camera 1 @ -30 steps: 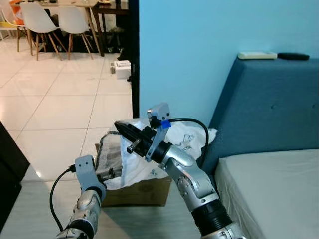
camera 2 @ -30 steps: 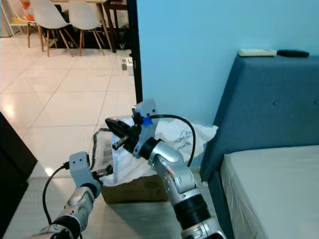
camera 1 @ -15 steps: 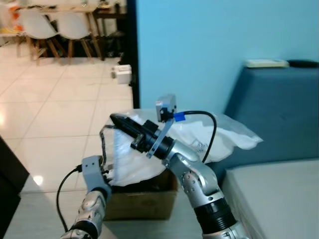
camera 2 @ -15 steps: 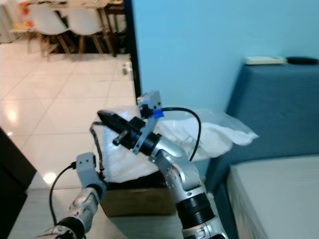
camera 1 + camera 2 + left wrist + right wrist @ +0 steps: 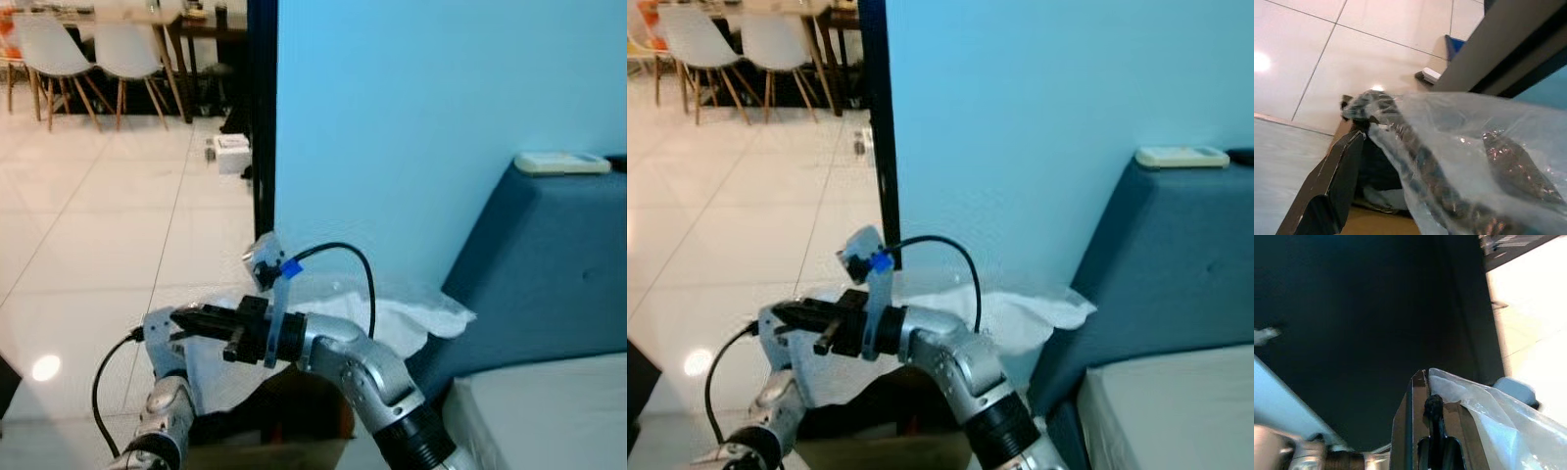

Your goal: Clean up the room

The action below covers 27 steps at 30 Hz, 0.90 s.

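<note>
The clear plastic bag is draping over a cardboard box beside the blue sofa; the box's inside is lying in shadow and hard to read. The right gripper is reaching level across the bag's near edge, fingers close together, though whether they are pinching plastic is unclear. The left gripper is sitting just beside it, its fingers hidden.

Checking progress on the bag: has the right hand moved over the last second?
Yes. The right hand dropped and swung toward the robot's left, lower against the cardboard box.
</note>
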{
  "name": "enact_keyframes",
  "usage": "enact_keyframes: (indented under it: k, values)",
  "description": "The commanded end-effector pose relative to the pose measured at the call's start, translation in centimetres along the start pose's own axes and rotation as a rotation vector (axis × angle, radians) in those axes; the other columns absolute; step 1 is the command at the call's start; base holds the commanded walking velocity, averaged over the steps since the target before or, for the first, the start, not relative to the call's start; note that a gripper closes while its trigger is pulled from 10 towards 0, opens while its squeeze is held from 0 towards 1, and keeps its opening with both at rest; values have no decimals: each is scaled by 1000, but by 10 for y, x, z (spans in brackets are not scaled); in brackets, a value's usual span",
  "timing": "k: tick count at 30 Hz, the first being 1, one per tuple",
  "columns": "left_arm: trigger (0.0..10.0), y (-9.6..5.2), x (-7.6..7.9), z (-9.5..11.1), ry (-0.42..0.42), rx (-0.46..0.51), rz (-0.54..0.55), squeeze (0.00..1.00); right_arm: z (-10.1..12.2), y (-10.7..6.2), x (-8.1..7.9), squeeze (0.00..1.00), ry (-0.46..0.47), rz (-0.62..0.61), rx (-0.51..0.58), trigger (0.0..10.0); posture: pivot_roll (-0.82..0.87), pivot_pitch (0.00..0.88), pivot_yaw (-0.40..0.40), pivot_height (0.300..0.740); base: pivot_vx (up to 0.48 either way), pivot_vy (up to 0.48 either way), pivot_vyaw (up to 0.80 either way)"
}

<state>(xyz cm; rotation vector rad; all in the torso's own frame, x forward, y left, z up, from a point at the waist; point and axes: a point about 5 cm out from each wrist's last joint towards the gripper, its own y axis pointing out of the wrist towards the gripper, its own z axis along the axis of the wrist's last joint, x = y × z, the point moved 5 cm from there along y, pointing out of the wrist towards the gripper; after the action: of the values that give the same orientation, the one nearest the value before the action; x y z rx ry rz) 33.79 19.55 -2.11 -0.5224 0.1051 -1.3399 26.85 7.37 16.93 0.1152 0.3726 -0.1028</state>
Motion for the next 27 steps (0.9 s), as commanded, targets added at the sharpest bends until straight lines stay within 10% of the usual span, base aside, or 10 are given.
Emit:
enact_keyframes:
  k: [1,11,19,22,27]
  values:
    - [10000,-2,5,-9,-1,-29,-10,0,-8,1,-15,0,52,92,-54,10000,-85,0,-37,715,0,0,0]
    - [10000,-3,3,-10,0,-29,-2,0,-22,10,-26,0,224,167,-106,10000,-73,0,-47,715,0,0,0]
    - [10000,-1,-10,3,72,20,37,0,-65,-9,41,0,177,-207,-307,10000,-57,0,-57,715,0,0,0]
    - [10000,3,-31,49,306,158,124,0,-80,-41,84,0,55,-452,-414,10000,-52,0,-59,715,0,0,0]
    - [10000,2,-40,119,414,374,193,0,-78,-49,95,0,23,-493,-406,10000,-44,0,-60,715,0,0,0]
